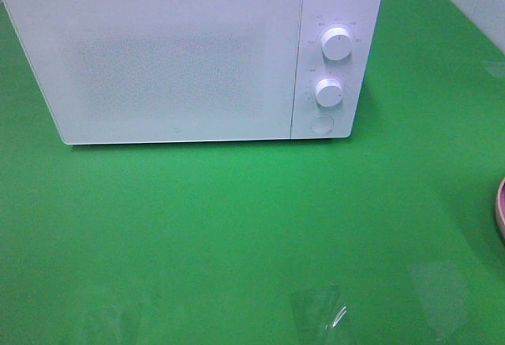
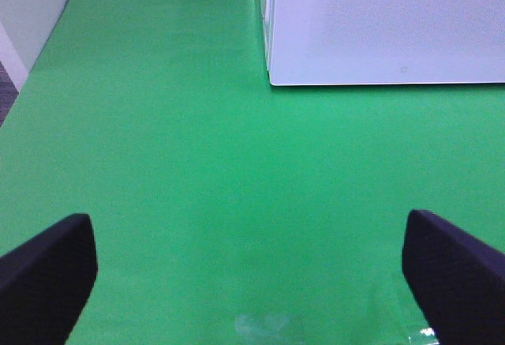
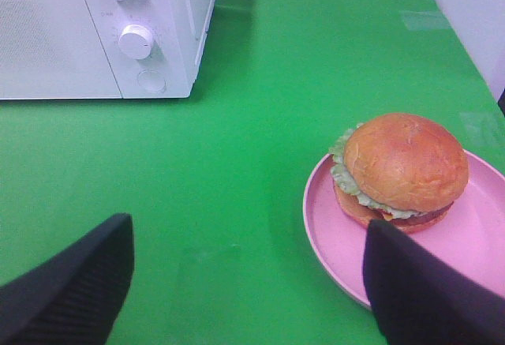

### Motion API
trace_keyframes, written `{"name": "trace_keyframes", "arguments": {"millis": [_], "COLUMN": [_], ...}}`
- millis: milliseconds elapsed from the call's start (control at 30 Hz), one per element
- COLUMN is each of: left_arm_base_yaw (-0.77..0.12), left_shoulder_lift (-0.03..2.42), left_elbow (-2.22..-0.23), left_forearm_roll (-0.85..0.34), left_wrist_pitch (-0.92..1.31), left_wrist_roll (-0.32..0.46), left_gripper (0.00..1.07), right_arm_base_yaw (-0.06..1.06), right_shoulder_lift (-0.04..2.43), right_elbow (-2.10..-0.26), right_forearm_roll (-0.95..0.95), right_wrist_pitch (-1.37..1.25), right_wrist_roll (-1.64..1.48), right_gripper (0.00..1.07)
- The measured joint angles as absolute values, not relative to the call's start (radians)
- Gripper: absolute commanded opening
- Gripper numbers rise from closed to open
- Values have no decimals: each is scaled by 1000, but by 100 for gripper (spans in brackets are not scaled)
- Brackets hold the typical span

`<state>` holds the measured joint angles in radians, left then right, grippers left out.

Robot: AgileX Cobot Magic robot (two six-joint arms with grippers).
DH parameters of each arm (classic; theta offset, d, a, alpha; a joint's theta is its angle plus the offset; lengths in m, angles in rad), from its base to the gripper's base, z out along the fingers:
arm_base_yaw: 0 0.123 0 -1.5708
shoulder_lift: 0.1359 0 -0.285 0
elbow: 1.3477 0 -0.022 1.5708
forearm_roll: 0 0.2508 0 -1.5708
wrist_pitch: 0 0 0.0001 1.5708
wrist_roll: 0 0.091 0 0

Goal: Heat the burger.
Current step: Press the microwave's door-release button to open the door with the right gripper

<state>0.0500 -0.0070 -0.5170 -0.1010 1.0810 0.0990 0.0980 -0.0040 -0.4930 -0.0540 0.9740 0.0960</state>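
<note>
The burger [image 3: 402, 167], with a glossy golden-brown bun and a green lettuce edge, sits on a pink plate [image 3: 339, 238] in the right wrist view. In the exterior high view only the plate's rim [image 1: 500, 207] shows at the right edge; the burger is out of view there. The white microwave [image 1: 189, 53] stands at the back with its door shut; it also shows in the right wrist view [image 3: 102, 29] and the left wrist view [image 2: 387, 25]. My right gripper [image 3: 248, 286] is open and empty, short of the plate. My left gripper [image 2: 248, 278] is open and empty over bare green table.
The microwave has two knobs [image 1: 337, 45] [image 1: 328, 92] and a round button [image 1: 320, 124] on its right panel. A green cloth [image 1: 237, 226] covers the table. A pale wall [image 2: 31, 13] borders the table on the left side.
</note>
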Motion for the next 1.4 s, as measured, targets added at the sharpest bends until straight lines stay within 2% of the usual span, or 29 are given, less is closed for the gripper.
{"name": "trace_keyframes", "arguments": {"millis": [733,1400], "left_arm_base_yaw": [50,50], "left_shoulder_lift": [-7,-7], "left_elbow": [-517,-517], "left_forearm_roll": [-101,-101], "left_wrist_pitch": [1081,1081], "left_wrist_roll": [99,99], "left_gripper": [100,100], "right_arm_base_yaw": [98,98], "right_shoulder_lift": [14,403], "right_elbow": [-524,-541], "right_forearm_roll": [-58,-66], "right_wrist_pitch": [963,634], "right_wrist_roll": [96,92], "right_gripper": [76,76]}}
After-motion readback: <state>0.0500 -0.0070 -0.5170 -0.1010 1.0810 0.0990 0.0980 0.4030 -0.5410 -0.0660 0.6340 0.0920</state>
